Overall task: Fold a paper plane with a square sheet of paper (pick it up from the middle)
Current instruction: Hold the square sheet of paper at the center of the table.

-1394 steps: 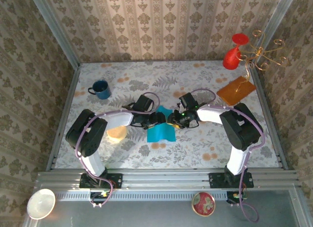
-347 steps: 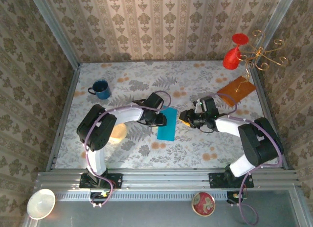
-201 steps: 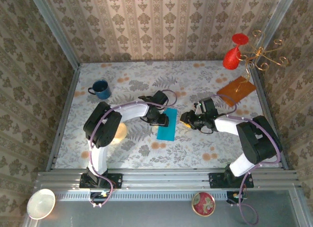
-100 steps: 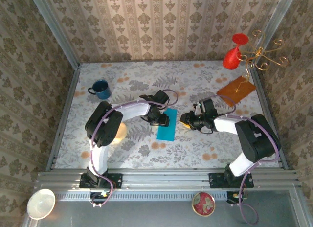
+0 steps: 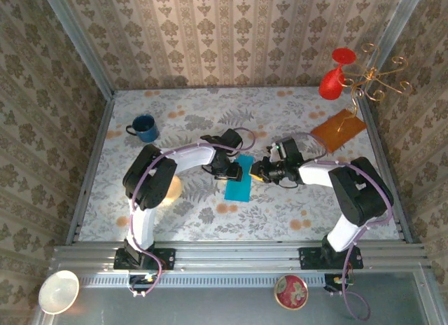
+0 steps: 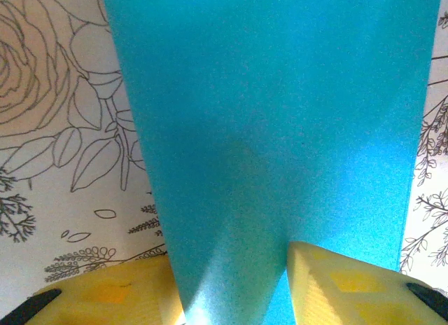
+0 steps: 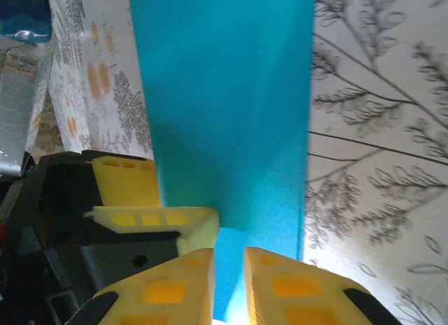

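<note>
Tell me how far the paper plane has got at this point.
Done: the teal sheet lies flat as a narrow folded strip with faint diagonal creases. In hand: the left gripper has its jaws apart at one edge; the right gripper, jaws nearly together, sits at another, grip unclear. Left: no sharp nose or wings show, so most folds remain.

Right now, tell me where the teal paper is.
Top view: the teal paper, folded to a strip, lies mid-table between the left gripper and right gripper.

Your floral-print table carries a blue mug far left, a folded teal-blue paper sheet mid-table, an orange-brown square sheet far right.
</note>
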